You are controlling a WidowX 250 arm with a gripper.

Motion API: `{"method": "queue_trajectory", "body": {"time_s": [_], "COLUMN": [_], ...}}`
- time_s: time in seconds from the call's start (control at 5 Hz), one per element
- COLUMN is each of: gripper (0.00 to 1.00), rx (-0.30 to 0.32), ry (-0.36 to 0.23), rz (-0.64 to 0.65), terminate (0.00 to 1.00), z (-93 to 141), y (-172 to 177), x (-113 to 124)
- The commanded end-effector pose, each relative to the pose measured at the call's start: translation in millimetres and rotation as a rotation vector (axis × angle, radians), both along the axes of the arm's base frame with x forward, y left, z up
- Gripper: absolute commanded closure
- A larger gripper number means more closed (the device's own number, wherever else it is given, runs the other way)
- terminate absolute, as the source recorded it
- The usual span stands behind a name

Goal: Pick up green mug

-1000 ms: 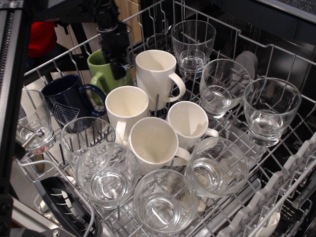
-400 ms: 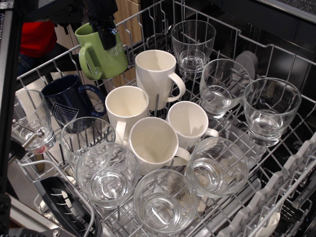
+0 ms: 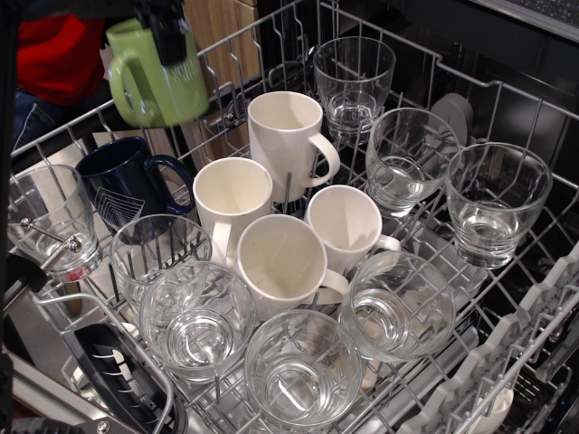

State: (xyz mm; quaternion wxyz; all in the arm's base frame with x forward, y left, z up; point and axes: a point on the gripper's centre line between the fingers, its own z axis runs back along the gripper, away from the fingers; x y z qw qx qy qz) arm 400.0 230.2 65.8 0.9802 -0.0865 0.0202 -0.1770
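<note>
Green mug (image 3: 158, 81) held up by the gripper (image 3: 167, 32), clear of the rack (image 3: 507, 298).

The gripper, dark and partly cut off at the top edge, pinches the mug's rim, and the mug hangs tilted with its handle to the left (a little blurred). It sits above and left of the tall white mug (image 3: 288, 140), and above the navy mug (image 3: 127, 185), touching neither. Three more white mugs cluster just in front of the tall one, with clear glasses ringing them in the rack.
</note>
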Motion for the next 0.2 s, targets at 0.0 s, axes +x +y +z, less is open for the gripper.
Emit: {"method": "queue_trajectory", "body": {"time_s": [0.0], "gripper": [1.00], "rx": [0.052], "ry": [-0.158], "rz": [-0.043], "terminate": [1.00], "z": [91.2], "y": [-13.2], "x": [-17.0]}}
